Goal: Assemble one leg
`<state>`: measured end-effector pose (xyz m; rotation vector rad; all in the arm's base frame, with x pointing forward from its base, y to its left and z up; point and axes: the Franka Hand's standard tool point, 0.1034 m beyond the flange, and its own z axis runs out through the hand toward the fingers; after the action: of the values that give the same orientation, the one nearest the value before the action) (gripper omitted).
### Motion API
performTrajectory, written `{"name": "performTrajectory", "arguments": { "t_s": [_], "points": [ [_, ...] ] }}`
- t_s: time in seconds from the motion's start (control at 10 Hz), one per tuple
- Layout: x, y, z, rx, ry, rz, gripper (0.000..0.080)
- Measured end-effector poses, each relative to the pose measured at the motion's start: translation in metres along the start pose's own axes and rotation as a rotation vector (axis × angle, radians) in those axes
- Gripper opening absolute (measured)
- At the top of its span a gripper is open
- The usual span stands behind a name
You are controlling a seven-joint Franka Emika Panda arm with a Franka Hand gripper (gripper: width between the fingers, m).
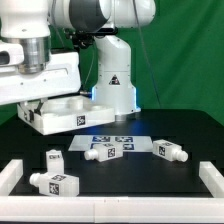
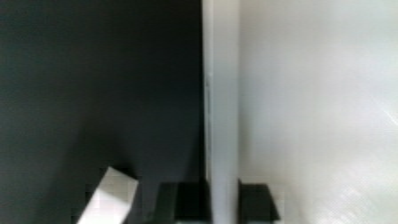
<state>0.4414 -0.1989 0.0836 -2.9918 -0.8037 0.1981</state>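
Several stubby white legs with square tags lie loose on the black table in the exterior view: one (image 1: 55,160) and another (image 1: 52,182) at the front left, one (image 1: 108,152) in the middle, one (image 1: 172,152) at the right. My gripper (image 1: 38,103) is at the back left, shut on a raised rim of the large white tabletop (image 1: 70,112). In the wrist view the gripper (image 2: 224,202) has a dark fingertip (image 2: 191,205) on each side of the tabletop's upright white rim (image 2: 222,100). No leg is held.
The marker board (image 1: 125,141) lies flat behind the middle leg. The robot's white base (image 1: 112,80) stands at the back centre. A low white border (image 1: 15,172) frames the table's left, front and right edges. A green curtain hangs behind.
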Motion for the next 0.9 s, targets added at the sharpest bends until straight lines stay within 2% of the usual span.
{"name": "performTrajectory", "arguments": {
  "t_s": [0.3,0.4,0.5,0.6,0.8,0.9],
  "points": [
    [0.000,-0.003,0.003,0.008,-0.009,0.000,0.0054],
    [0.010,-0.011,0.001,0.005,-0.012,0.096,0.0054],
    [0.038,-0.028,-0.006,0.010,-0.015,0.183,0.0054],
    [0.074,-0.040,-0.013,0.005,-0.014,0.292,0.0054],
    [0.146,-0.059,-0.019,-0.035,0.019,0.535,0.0054],
    [0.156,-0.057,-0.021,-0.043,0.054,0.553,0.0054]
  ]
}}
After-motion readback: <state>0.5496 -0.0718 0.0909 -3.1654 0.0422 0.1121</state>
